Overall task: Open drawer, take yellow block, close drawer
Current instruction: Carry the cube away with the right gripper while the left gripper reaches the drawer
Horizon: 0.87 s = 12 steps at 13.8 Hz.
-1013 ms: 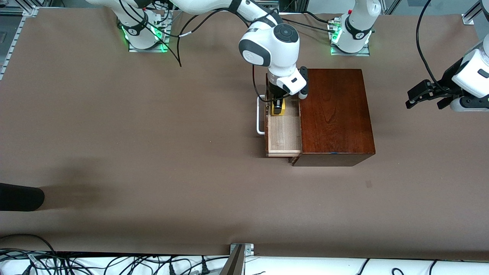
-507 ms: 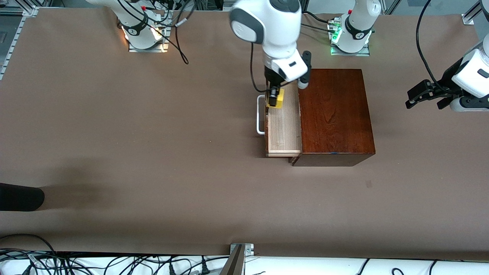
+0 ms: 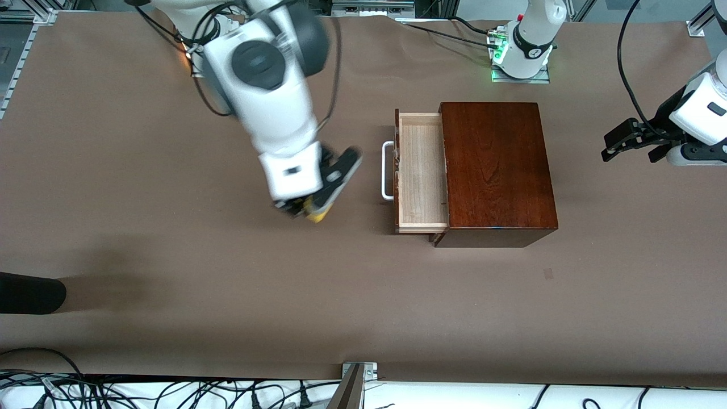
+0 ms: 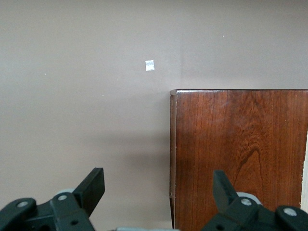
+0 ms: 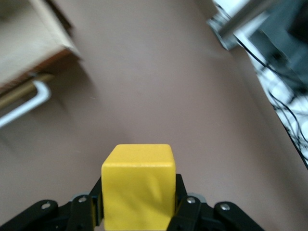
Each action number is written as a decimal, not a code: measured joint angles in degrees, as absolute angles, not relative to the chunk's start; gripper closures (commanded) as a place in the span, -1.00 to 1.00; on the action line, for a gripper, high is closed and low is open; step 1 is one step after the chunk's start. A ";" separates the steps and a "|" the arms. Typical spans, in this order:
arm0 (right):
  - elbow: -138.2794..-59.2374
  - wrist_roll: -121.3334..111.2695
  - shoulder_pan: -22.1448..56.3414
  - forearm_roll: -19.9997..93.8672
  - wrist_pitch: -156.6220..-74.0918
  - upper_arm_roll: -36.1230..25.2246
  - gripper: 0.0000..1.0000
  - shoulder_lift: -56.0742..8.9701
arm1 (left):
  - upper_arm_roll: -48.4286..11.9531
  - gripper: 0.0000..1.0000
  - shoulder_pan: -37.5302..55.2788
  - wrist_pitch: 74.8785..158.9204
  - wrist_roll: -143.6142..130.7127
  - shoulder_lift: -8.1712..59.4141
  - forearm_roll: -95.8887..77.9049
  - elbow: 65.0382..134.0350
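The drawer (image 3: 420, 170) stands pulled out of the dark reddish-brown wooden box (image 3: 494, 170), its pale inside bare and its white handle (image 3: 387, 170) toward the right arm's end. My right gripper (image 3: 309, 211) is shut on the yellow block (image 3: 317, 215) and holds it in the air over the bare table beside the drawer's handle. In the right wrist view the yellow block (image 5: 138, 185) sits between the fingers. My left gripper (image 3: 630, 141) is open and waits in the air off the box's end toward the left arm's end; its wrist view shows the box (image 4: 238, 154).
A brown mat (image 3: 170, 255) covers the table. A dark rounded object (image 3: 28, 292) lies at the table's edge at the right arm's end. Cables (image 3: 170, 392) run along the edge nearest the front camera. A small pale mark (image 4: 150, 65) lies on the mat near the box.
My right gripper lifted the yellow block out of the drawer and swung it away over the open table toward the right arm's end. The left arm has not moved.
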<state>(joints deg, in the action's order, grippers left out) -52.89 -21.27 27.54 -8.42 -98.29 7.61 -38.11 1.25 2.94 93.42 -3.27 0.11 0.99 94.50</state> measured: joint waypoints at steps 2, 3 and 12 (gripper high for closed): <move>-55.73 -20.48 23.50 -4.61 -99.35 7.18 1.00 -38.06 | 1.18 -1.00 3.28 93.24 -3.27 0.12 0.99 94.50; -58.39 -18.62 21.67 -2.09 -100.85 6.86 1.00 -37.76 | 0.92 -1.00 3.36 92.70 -3.26 0.12 0.99 94.50; -96.40 -15.23 13.18 2.65 -127.44 -4.23 1.00 -33.34 | -9.08 -1.00 4.16 89.01 5.57 0.21 0.94 92.99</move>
<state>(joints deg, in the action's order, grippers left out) -96.40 -15.23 13.18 2.65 -127.44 -4.23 -33.34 -9.08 4.16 89.01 5.57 0.21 0.94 92.99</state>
